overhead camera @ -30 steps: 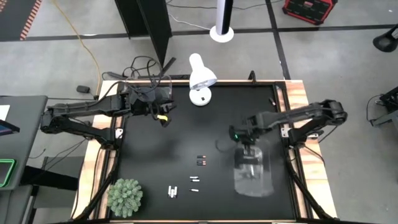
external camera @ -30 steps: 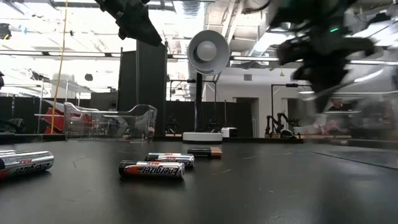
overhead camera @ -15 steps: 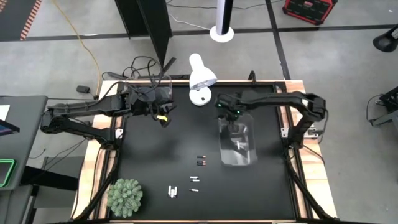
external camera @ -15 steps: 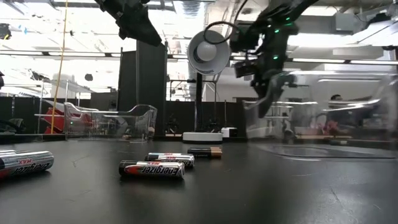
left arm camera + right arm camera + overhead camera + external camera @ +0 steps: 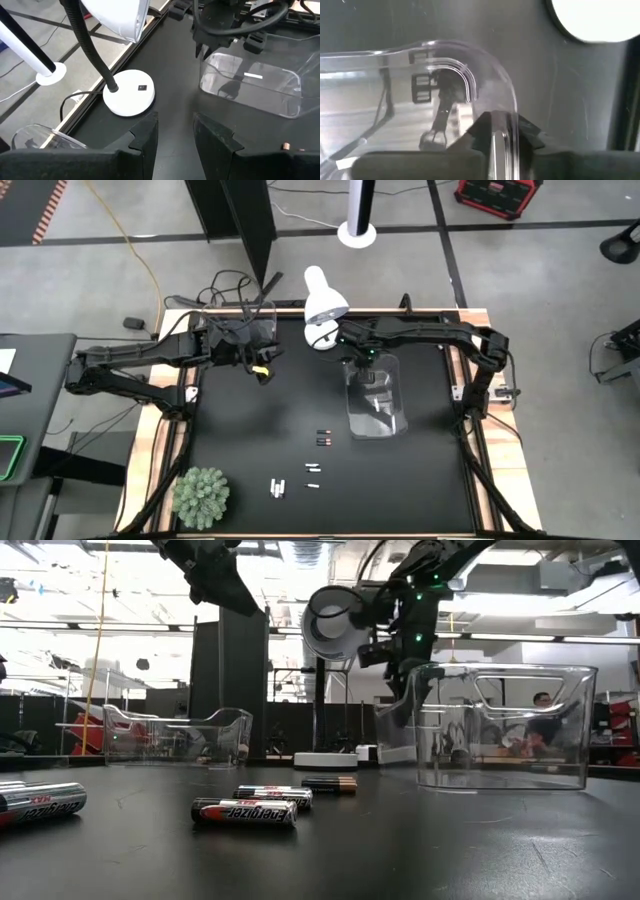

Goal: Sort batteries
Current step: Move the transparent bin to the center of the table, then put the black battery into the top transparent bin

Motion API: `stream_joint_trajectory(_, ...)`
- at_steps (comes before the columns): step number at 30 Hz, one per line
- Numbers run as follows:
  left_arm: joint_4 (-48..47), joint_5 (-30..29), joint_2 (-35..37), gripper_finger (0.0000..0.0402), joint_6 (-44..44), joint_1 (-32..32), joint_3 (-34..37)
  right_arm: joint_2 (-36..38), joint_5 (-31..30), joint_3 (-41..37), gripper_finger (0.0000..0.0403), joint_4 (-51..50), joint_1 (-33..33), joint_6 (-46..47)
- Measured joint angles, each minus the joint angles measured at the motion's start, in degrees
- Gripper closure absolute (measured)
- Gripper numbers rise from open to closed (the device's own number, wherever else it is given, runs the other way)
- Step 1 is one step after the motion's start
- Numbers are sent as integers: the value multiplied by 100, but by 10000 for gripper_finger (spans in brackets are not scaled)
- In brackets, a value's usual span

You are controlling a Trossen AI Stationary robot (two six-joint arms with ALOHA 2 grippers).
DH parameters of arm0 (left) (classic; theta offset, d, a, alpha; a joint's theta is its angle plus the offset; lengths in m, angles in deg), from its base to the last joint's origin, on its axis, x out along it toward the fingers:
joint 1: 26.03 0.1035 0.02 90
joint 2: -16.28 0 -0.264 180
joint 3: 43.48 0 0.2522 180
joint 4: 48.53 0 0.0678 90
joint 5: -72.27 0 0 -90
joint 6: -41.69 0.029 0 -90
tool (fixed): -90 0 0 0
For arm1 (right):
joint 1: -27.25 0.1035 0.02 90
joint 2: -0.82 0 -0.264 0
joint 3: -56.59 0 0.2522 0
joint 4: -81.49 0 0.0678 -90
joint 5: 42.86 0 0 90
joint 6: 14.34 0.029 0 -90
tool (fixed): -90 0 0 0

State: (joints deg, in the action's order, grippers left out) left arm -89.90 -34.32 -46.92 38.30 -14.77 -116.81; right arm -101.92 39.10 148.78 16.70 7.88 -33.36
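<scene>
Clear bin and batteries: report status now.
Right gripper astride the clear bin rim by the lamp. Left gripper open, idle at rear left. Batteries loose on mat, unsorted.

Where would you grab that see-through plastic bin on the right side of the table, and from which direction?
By its thin upright wall, from above, one finger inside and one outside. The clear bin stands open side up, too wide to span, so its rim is the only graspable edge. The right gripper already straddles the rim at the end nearest the white lamp.

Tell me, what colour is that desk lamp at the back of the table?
White: the lamp, shade and round base alike. The high view shows it best.
</scene>
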Motion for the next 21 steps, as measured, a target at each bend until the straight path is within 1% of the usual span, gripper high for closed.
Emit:
stream_joint_trajectory(5, 2, -1, 0, 285, 15, 0, 0, 419, -2, 0, 230, -113, 102, 113)
stream_joint_trajectory(7, 3, 0, -1, 285, 15, 0, 0, 632, 7, 0, 202, -144, 137, 117)
stream_joint_trajectory(9, 3, -1, 0, 285, 10, 0, 0, 867, 51, 0, 183, -213, 137, 189)
stream_joint_trajectory(11, 3, -1, 0, 285, -12, 0, 0, 1131, 58, 0, 174, -490, 125, 311)
stream_joint_trajectory(14, 2, -1, 0, 285, -23, -2, 0, 1523, -89, -3, 174, -1075, -62, 722)
stream_joint_trajectory(17, 5, 0, 0, 285, -27, -2, 0, 1993, -124, -198, 184, -1159, -424, 1363)
stream_joint_trajectory(21, 39, 1, 0, 285, 12, -4, 0, 2542, -133, -718, 194, -1221, -1003, 2347)
